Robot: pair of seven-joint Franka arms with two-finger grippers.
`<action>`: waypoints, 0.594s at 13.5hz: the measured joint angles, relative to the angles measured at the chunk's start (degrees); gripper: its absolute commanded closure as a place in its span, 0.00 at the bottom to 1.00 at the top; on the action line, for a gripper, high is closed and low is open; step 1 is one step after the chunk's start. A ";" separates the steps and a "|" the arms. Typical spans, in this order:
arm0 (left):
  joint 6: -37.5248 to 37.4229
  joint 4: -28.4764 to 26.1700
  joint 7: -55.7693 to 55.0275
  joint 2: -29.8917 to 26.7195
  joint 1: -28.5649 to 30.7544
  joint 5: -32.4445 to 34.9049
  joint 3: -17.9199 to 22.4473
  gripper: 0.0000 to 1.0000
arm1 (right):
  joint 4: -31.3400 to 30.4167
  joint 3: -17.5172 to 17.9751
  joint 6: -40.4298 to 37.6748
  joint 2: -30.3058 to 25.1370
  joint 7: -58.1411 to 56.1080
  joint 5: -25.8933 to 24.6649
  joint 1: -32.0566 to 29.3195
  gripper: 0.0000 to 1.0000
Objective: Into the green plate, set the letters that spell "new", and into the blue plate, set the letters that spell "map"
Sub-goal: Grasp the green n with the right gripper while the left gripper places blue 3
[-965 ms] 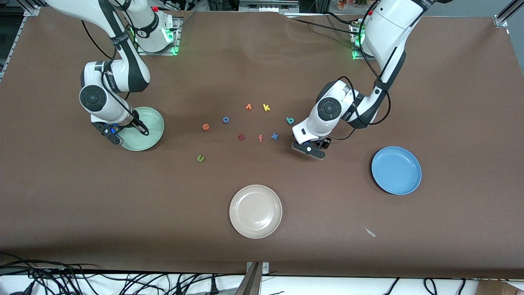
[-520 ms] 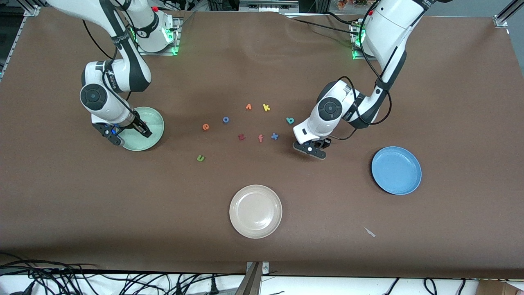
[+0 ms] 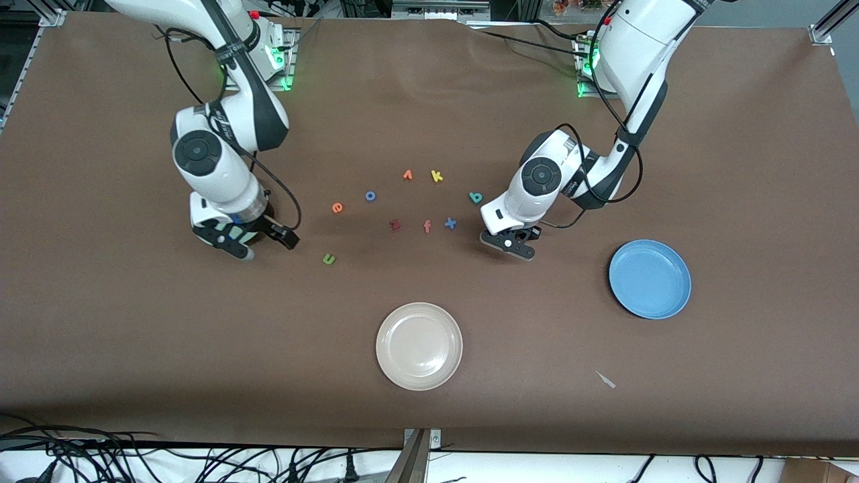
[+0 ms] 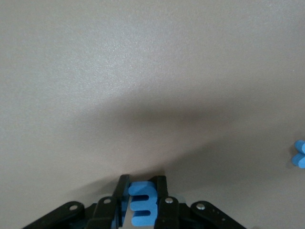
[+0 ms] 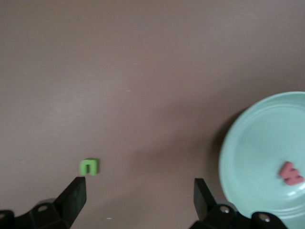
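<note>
Letters for "new" lie apart: the salmon-red w (image 5: 290, 173) sits in the green plate (image 5: 248, 157), which in the front view is almost wholly hidden under the right arm, while the green n (image 3: 329, 259) and the orange e (image 3: 337, 208) lie on the brown table (image 3: 134, 322), the n nearer to the front camera than the e. The right gripper (image 3: 258, 245) hangs over the table beside the green plate, toward the n, with its fingers (image 5: 74, 198) spread wide and nothing between them. Of the "map" letters, the blue m (image 4: 142, 202) is pinched between the fingers of the left gripper (image 4: 143, 191), low over the table between the loose letters and the blue plate (image 3: 649, 279), which holds nothing. The teal a (image 3: 476, 197) lies on the table near the left arm. A yellow k (image 3: 437, 176), blue x (image 3: 450, 223), salmon f (image 3: 427, 227), dark red z (image 3: 395, 225) and blue o (image 3: 370, 196) lie scattered mid-table, and a beige plate (image 3: 419, 346) sits nearer to the camera.
</note>
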 measured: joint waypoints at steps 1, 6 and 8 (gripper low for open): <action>-0.16 0.05 0.00 -0.10 0.19 0.26 0.20 1.00 | 3.05 0.59 0.01 2.75 1.56 0.13 0.22 0.00; -6.73 0.92 5.43 -4.14 6.11 1.27 0.79 1.00 | 14.87 1.04 0.53 17.33 15.27 0.12 2.48 0.07; -9.13 0.94 10.17 -6.80 10.37 1.28 0.90 1.00 | 16.34 1.06 0.54 19.57 17.98 0.12 3.13 0.15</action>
